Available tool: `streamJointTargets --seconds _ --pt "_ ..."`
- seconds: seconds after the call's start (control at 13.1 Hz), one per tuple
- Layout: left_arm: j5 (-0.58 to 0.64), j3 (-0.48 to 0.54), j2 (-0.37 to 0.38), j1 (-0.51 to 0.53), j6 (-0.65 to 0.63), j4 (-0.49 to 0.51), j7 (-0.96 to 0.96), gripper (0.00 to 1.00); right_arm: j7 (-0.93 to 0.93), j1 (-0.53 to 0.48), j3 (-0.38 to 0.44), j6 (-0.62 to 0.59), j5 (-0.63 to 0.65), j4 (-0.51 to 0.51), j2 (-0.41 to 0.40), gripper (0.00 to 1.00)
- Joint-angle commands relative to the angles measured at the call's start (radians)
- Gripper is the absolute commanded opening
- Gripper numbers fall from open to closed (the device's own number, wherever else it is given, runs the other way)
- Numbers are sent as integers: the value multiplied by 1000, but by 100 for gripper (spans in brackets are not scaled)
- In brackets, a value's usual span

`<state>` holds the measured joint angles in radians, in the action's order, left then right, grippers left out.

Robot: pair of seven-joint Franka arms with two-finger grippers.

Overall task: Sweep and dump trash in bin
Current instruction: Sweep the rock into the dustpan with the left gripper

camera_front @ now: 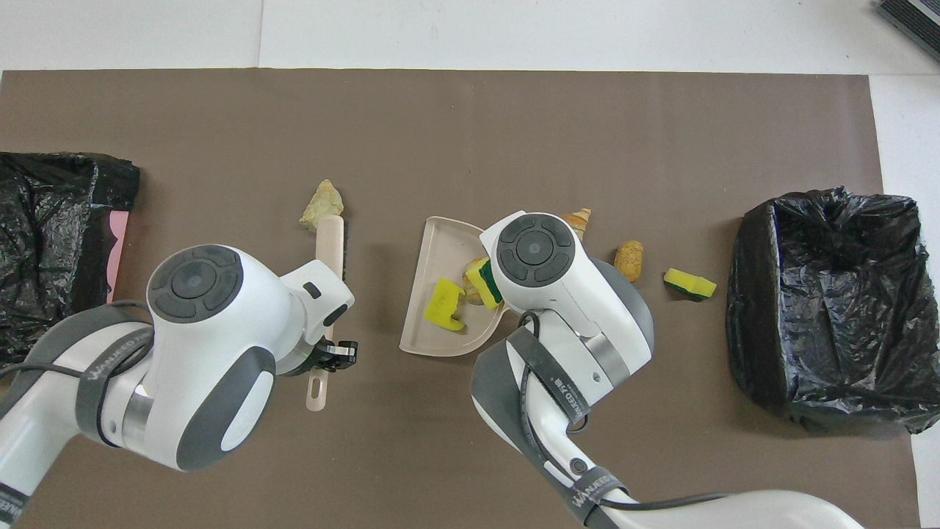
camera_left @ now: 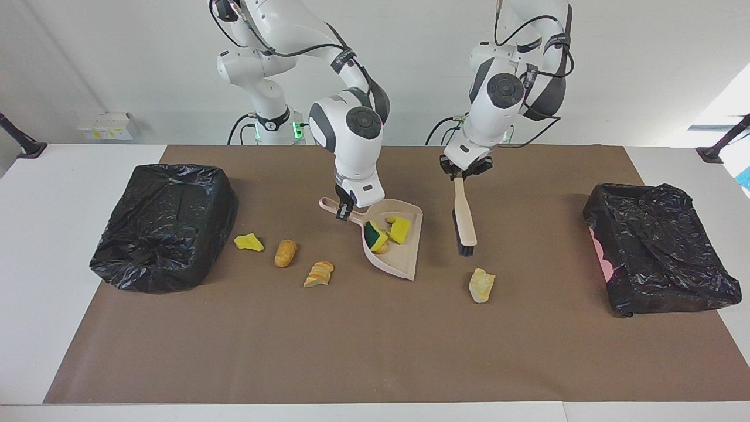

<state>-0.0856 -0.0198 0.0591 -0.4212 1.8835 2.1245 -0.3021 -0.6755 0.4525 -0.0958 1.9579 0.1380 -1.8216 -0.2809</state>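
Beige brush (camera_left: pixel 464 220) (left pincer (camera_left: pixel 466 170) clamped) probably hangs beside dustpan (camera_left: pixel 396 246), right-pincer-held (camera_left: pixel 343 206).

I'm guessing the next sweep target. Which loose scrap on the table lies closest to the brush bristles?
The pale tan scrap, lying alone toward the left arm's end, just off the brush bristles; the other three loose scraps lie past the dustpan.

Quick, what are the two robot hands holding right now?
Left gripper: shut on the brush handle.
Right gripper: shut on the dustpan handle.
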Motion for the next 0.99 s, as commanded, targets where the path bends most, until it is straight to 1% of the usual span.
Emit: streamJointTargets --seconds 0.0,0.15,0.23,0.3,0.46,0.61,0.76,0.91 --pt "53 -6 -160 99 -20 -164 105 0 36 -6 -2 -8 2 -5 11 0" --pt "111 -6 -261 143 -20 -260 158 0 37 -8 -2 -8 2 -5 11 0" --pt "145 -6 -306 157 -17 -293 184 0 37 -8 -2 -7 2 -5 9 0" --pt "155 -6 -324 179 -9 -301 225 0 37 -8 -2 -8 2 -5 11 0" --pt "203 -6 -332 190 -3 -288 308 0 37 -8 -2 -8 2 -5 11 0" --pt "201 -12 -320 176 -11 -263 339 0 25 -8 -2 -25 3 -4 11 0" --pt "187 -25 -289 159 9 -204 339 0 24 -6 -4 -60 2 -4 16 0" --pt "115 -43 -266 136 22 -164 328 0 24 -5 -4 -68 0 -5 20 0"
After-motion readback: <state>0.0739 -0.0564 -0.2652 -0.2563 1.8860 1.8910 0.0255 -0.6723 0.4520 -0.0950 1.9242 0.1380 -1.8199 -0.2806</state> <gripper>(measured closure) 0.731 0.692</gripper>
